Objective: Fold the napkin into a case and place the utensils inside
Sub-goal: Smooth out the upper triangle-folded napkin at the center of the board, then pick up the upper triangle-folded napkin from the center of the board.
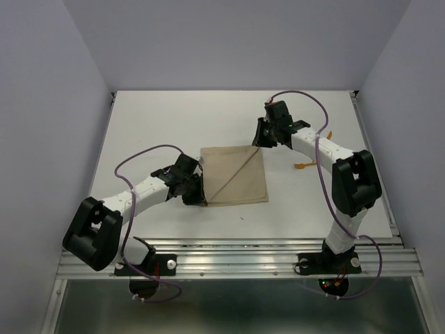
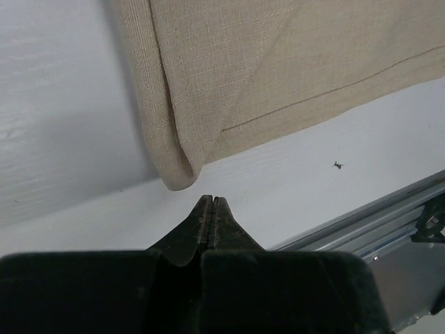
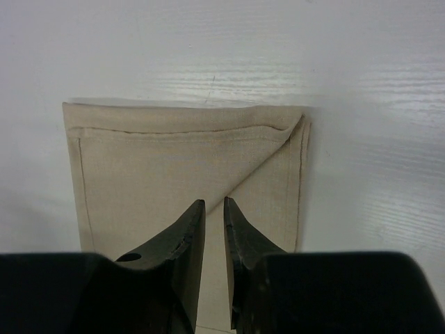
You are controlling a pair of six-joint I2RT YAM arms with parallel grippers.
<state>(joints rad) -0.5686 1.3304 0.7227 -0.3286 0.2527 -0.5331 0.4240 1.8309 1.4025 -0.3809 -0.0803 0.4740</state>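
Napkin (image 1: 236, 177) lies flat in the middle of the desk (image 1: 160, 118), roughly square, with 1 diagonal crease running from its far-right corner to its near-left corner. It is not yet a narrow case, so folding looks like the step in hand, at an early stage.

The left hand (image 2: 211, 203) is pressed together and holds nothing. Its tips sit just short of the rounded, doubled near-left corner, apart from the cloth. The right hand (image 3: 213, 204) hovers low over the far-right part of the napkin with only a narrow slit between its fingers. I cannot tell whether a layer of cloth is caught in that slit.

The 2 orange utensils (image 1: 306, 165) rest on the desk to the right of the napkin, well clear of it and partly hidden by the right arm.

The next move probably calls for the left hand to spread, slip around the doubled corner and pinch it. The other side would need holding flat so the layers do not slide. The cloth is limp and may sag or unfold when lifted.
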